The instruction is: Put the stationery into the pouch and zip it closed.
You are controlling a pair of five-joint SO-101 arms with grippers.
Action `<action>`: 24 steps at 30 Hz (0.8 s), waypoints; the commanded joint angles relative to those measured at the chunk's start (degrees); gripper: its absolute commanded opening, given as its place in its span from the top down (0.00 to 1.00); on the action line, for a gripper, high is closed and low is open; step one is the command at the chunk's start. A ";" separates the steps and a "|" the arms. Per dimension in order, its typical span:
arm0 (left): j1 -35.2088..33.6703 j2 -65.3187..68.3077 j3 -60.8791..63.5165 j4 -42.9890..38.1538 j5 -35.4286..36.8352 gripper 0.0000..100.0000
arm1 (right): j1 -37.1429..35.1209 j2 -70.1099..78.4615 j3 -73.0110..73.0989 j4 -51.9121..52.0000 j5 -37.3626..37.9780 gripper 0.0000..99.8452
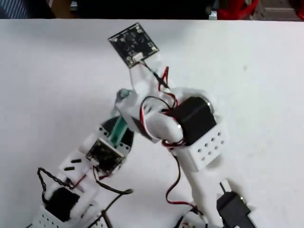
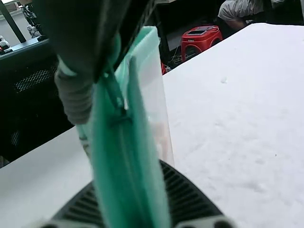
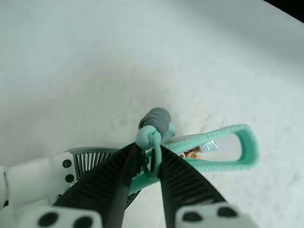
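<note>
A translucent pouch [image 2: 148, 102] with a mint-green zipper band [image 2: 124, 171] stands on edge, raised off the white table. My left gripper [image 2: 135, 194] is shut on its near end, with a ribbed finger [image 2: 185, 202] on each side of it. My right gripper [image 3: 148, 153] comes down from above, its black fingers [image 3: 183, 183] shut on the zipper pull's ring, just under the grey pull tab [image 3: 155, 119]. Something orange [image 3: 192, 153] shows faintly inside the pouch [image 3: 223, 145]. In the high view the pouch [image 1: 118, 129] lies between the left gripper [image 1: 115, 135] and the right gripper [image 1: 125, 97].
The white table [image 1: 247, 71] stretches open on both sides of the arms. Its far edge runs along the back, with a red stool [image 2: 202, 38] on the floor beyond it. Loose cables [image 1: 173, 185] hang near the arm bases.
</note>
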 commanded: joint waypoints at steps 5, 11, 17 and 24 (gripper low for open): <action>-0.31 -0.04 -0.35 -0.88 -0.79 0.98 | 4.00 0.40 -8.79 -0.04 -0.18 0.98; -0.31 -0.13 -0.70 -0.88 -0.79 0.98 | 9.27 0.48 -8.79 -2.86 0.00 0.98; -0.31 -0.13 -5.45 -0.79 1.76 0.97 | 8.04 0.40 -6.42 -4.97 0.00 0.98; -1.27 -0.13 -6.95 0.26 10.64 0.81 | 5.85 0.48 -6.24 -4.53 -0.35 0.98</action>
